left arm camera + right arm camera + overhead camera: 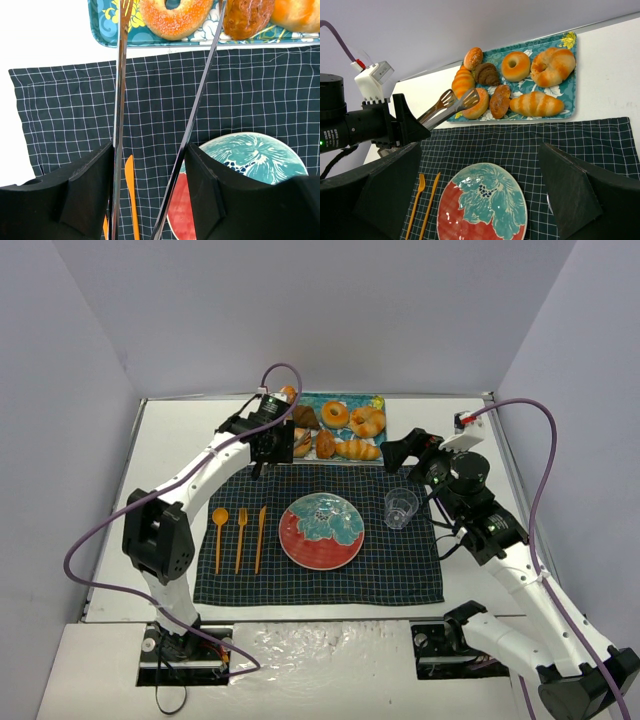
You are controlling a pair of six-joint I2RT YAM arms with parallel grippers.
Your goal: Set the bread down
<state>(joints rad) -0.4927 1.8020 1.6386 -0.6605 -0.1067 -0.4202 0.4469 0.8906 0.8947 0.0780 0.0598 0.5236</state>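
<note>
The bread (175, 17) is a golden-orange sugared ring at the near left corner of the teal tray (102, 20); it also shows in the right wrist view (481, 106). My left gripper (149, 147) is shut on metal tongs (119, 90). The tongs' two arms reach forward and stand spread, one on each side of the bread; whether they touch it I cannot tell. In the top view the left gripper (272, 445) hovers at the tray's near left edge. My right gripper (481, 147) is open and empty, over the checked mat (400, 570) to the right of the tray.
On the tray lie another orange ring (516, 65), a twisted ring pastry (552, 65), a striped roll (535, 104) and brown pastries (499, 100). On the mat lie a red-and-teal plate (320, 530), a clear glass (400, 508) and an orange spoon (219, 535), fork (240, 538) and knife (260, 538).
</note>
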